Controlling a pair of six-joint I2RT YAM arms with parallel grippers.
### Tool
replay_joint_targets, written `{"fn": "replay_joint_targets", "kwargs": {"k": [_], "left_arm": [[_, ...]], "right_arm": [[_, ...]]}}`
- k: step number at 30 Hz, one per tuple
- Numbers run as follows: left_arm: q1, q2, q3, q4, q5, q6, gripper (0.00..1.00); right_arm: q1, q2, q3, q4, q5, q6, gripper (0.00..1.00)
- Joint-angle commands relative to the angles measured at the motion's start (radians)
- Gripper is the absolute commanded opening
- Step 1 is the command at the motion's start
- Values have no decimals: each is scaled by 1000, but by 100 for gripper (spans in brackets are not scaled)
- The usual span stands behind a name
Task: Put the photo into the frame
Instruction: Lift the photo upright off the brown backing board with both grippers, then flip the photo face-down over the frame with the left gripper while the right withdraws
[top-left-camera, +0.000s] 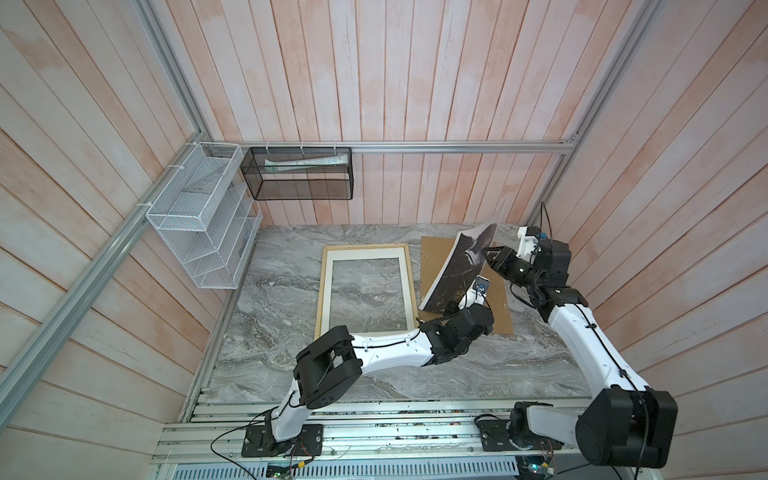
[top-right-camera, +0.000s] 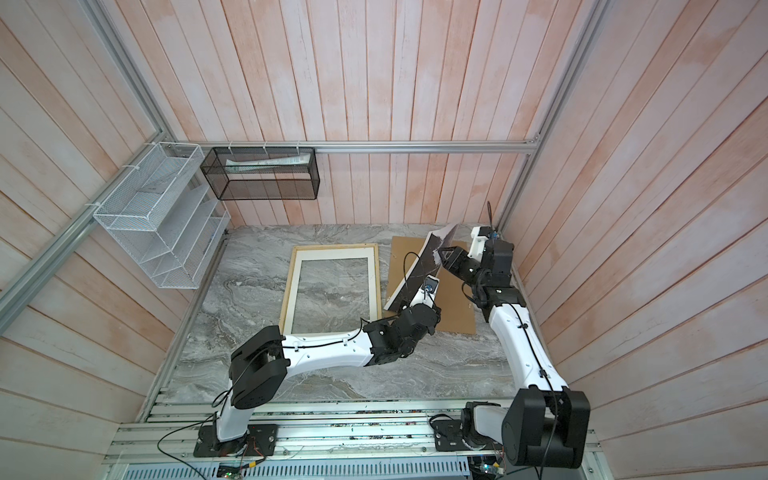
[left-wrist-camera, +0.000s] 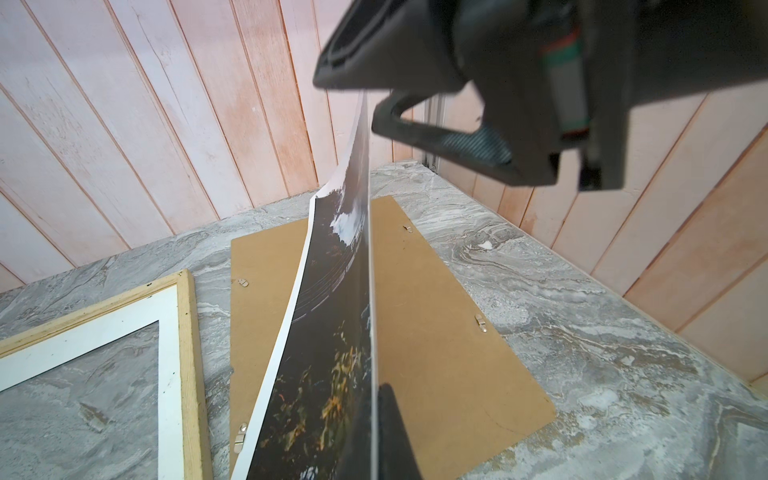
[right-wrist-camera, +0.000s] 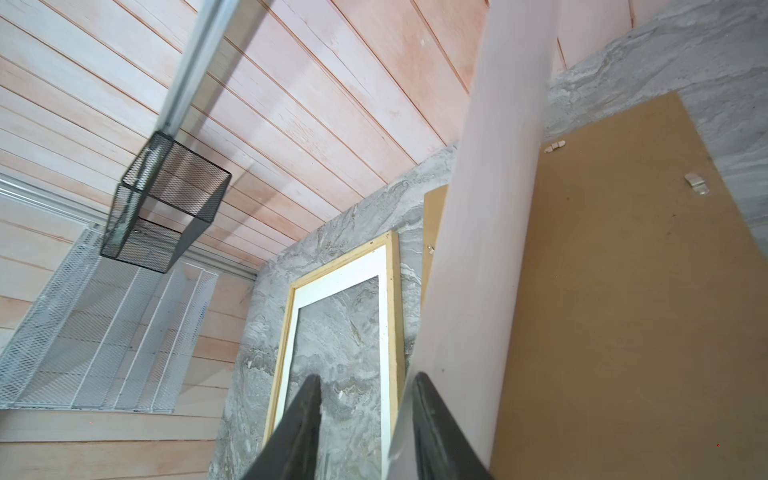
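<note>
- Grey marble worktop (top-left-camera: 519, 374) boxed in by pink plank walls.
- Nearest, the left end effector (top-left-camera: 452, 308) pinches the photo (top-left-camera: 457, 270) at its lower edge.
- The photo stands on edge, bowed, over the fibreboard backing panel (top-left-camera: 498, 320), with its long axis running 7 to 1 o'clock.
- The right end effector (top-left-camera: 490, 253) is spread astride the upper edge.
- The frame (top-left-camera: 322, 291) lies flat at the photo's 9 o'clock.

Both top views are looking steeply down from high at the front onto the whole grey marbled tabletop (top-left-camera: 257, 324), facing the pink plank back wall (top-left-camera: 415, 83). Each wrist camera is sitting close: left sighting along the curled white-bordered dark photo (left-wrist-camera: 332, 291), right facing its white back; both sharing the brown fibreboard panel (left-wrist-camera: 436, 332).
</note>
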Motion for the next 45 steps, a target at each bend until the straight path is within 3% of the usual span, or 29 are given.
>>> {"fn": "replay_joint_targets", "kwargs": {"k": [1,9,23,33,45], "left_arm": [[12,-62,37,-34,0,-38,0],[93,-166,-5,-109,70,-158,0],[243,-441,-236,-288,70,-341,0],[243,-619,-516,-340,-30,-490,0],[303,-759,-701,-474,-99,-633,0]], "right_arm": [[-8,-98,-8,53,31,5,48],[-65,-210,27,-36,51,-31,55],[-68,-165,19,-20,15,-28,55],[-63,-133,-9,-12,-4,-40,55],[-24,-85,-73,15,0,-52,56]]}}
